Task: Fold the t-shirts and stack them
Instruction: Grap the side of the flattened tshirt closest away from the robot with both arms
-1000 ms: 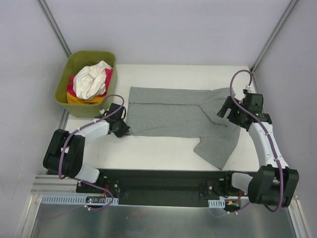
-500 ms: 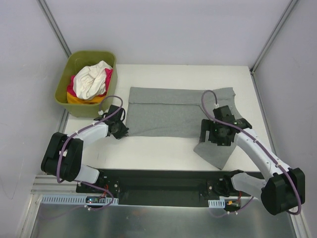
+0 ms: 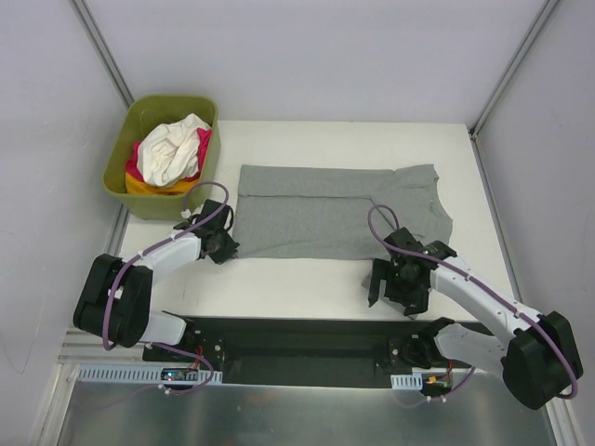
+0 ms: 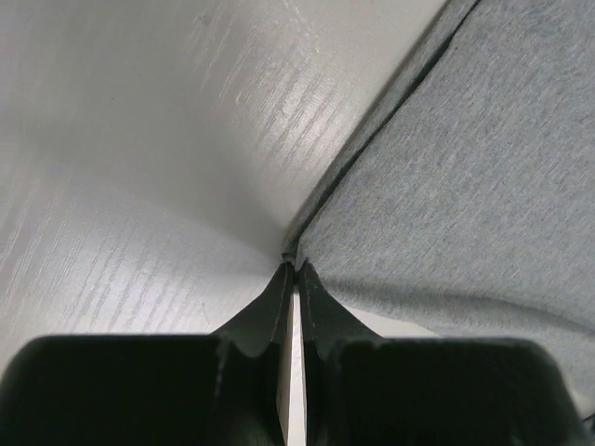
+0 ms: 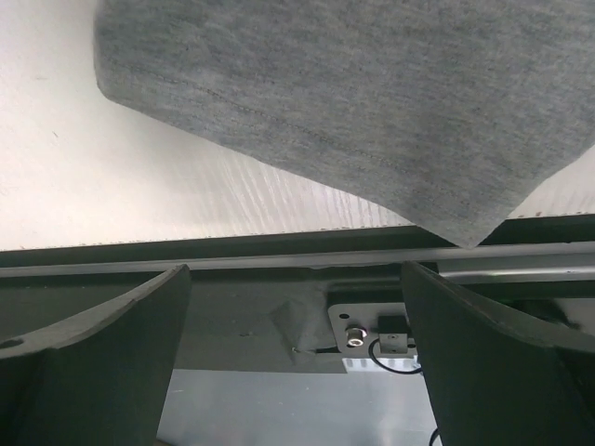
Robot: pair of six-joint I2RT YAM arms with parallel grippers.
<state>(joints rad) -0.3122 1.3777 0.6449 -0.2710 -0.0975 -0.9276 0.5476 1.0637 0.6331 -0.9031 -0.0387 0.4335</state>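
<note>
1. Currently the grey shirt (image 3: 316, 218) lies spread mid-worktop (image 3: 279, 283) with its far edge folded over. The other shirts (image 3: 172, 149) sit bundled in the tub (image 3: 121, 181) at the far-left corner.
2. The left hand (image 3: 226, 246) is pinched closed on the shirt's near-left corner.
3. The right hand (image 3: 398, 283) hangs wide open over the near-right flap (image 5: 353, 111), at the worktop's near edge.
4. The flap is probably best taken close to its hem, with the left corner kept taut so the fold lands straight.
5. A second ago the right hand was by the shirt's far-right side, and it has since swept to the near edge. The left hand has barely moved.
</note>
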